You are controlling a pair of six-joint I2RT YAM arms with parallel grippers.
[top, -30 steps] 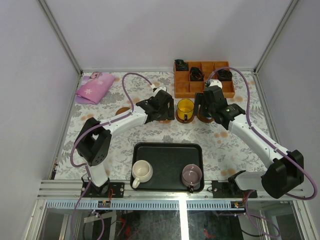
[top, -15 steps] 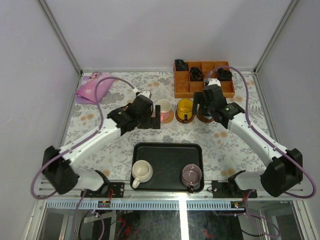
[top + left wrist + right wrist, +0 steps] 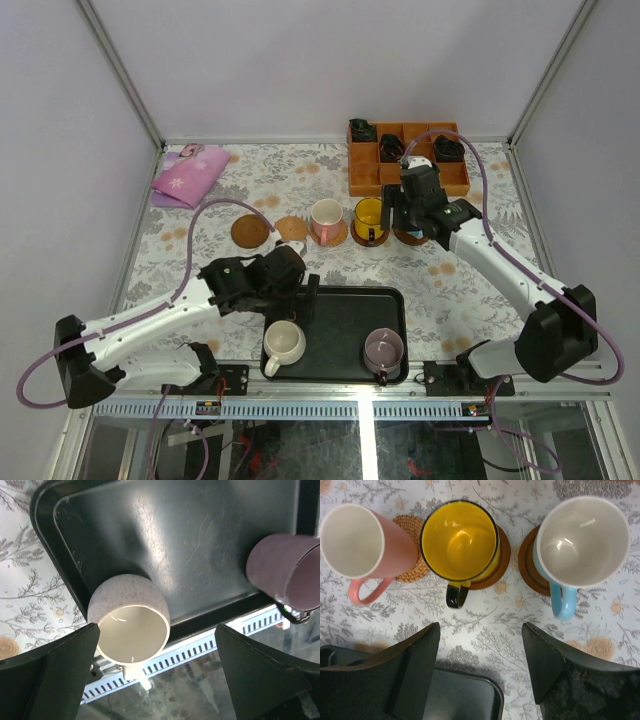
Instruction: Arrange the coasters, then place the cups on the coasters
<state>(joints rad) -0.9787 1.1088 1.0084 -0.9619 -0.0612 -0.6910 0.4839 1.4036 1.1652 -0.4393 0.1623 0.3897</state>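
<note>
While its jaws stand wide apart and hold nothing, the left gripper [image 3: 157, 630] hangs above the cream-white cup [image 3: 131, 622], which stands upright in the lower left part of the black tray [image 3: 200, 540]. The mauve cup [image 3: 280, 570] stands at the right edge of this view.

I judge the cream-white cup to be glazed ceramic: stiff, rather light, slippery, and able to chip if dropped. A hold across the rim, one finger inside and one outside, away from the handle, seems safest.

The right gripper [image 3: 481, 650], also apart and empty, hovers above the pink cup [image 3: 360, 542], yellow cup [image 3: 460, 540] and light blue cup [image 3: 582, 540], each on a coaster [image 3: 415, 555]. Two bare coasters [image 3: 251, 232] lie left of them in the top view.

One second ago the left gripper was up beside the yellow cup and the pink cup was hidden. Now the pink cup stands free, and the left gripper is down at the tray with wider jaws.
</note>
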